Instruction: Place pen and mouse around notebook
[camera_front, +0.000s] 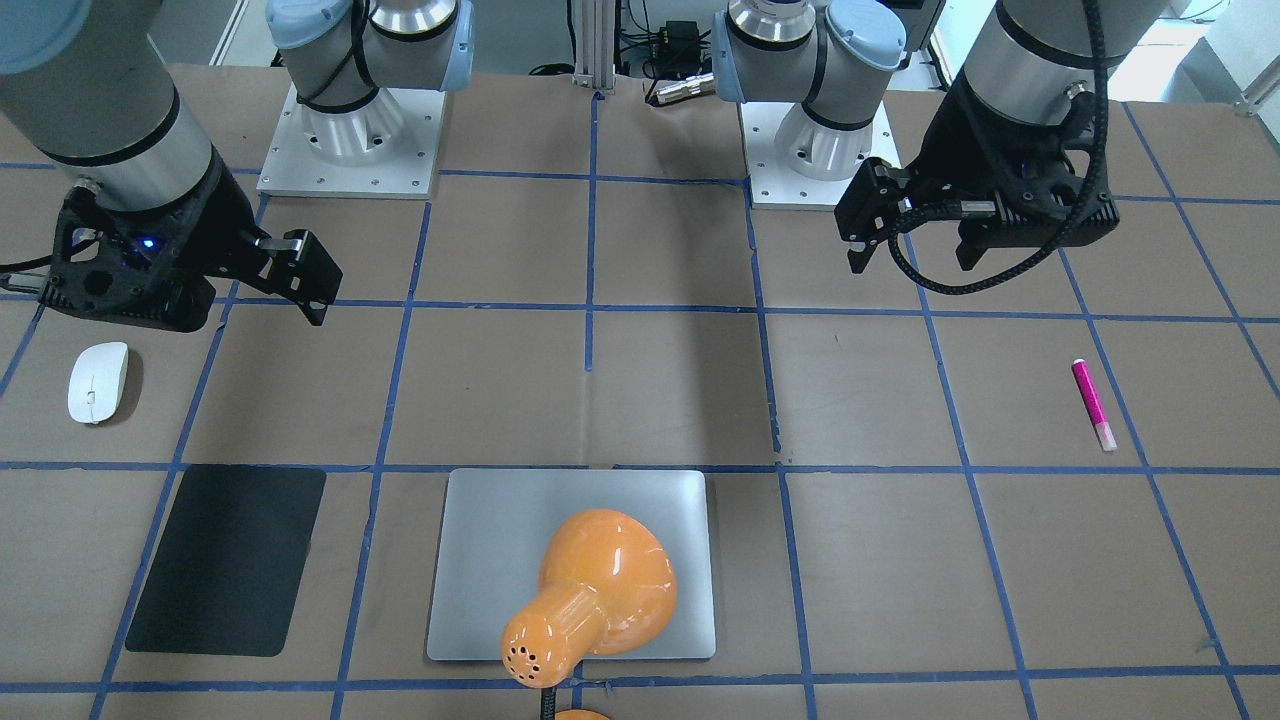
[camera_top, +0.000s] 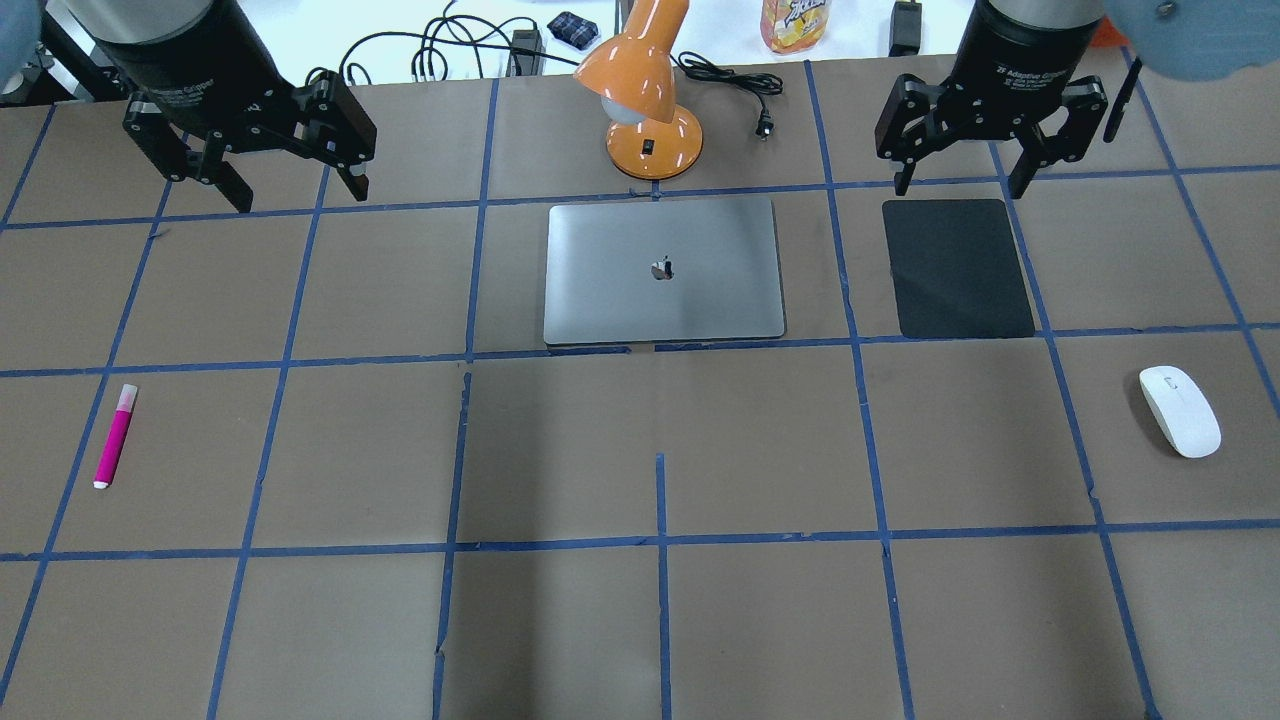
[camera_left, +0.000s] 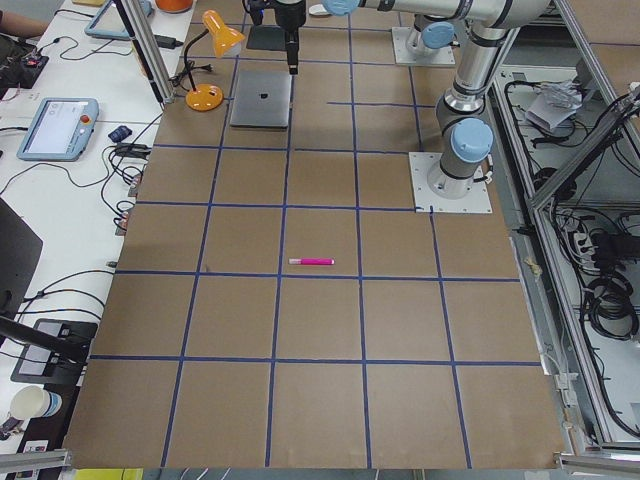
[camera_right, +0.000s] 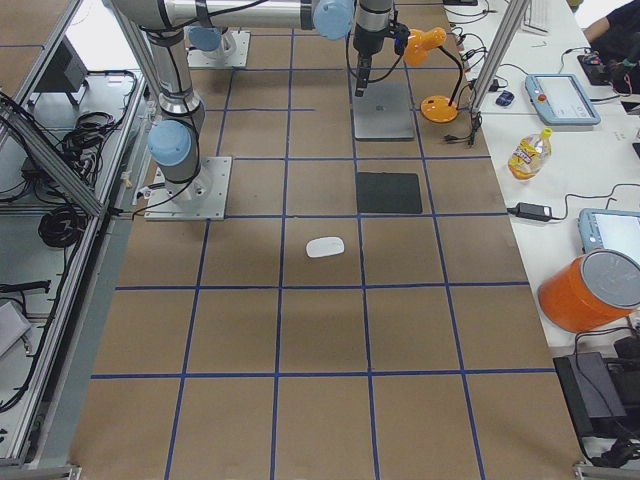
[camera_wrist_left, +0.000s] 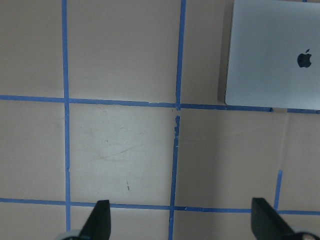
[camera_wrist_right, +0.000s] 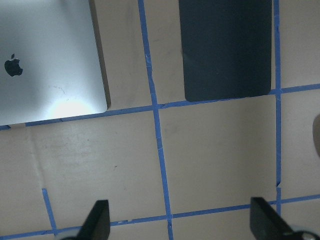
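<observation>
Left tool (camera_top: 300, 200), right tool (camera_top: 960, 190): held spread, empty | pen (camera_top: 115, 436) is laid by surface's (camera_top: 560, 450) left edge, mouse (camera_top: 1180, 411) by right edge, notebook (camera_top: 663, 270) mid-far | pen is best pinched across barrel.

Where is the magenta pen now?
In the overhead view the magenta pen lies at the far left, nearer the robot than the left gripper and well left of the notebook.

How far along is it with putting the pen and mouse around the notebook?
Nothing looks done: the pen lies far to the robot's left, the mouse far to its right, both apart from the notebook. Nothing is in hand; the left gripper and right gripper hover, jaws open and empty. Both pickups and placements are left.
</observation>
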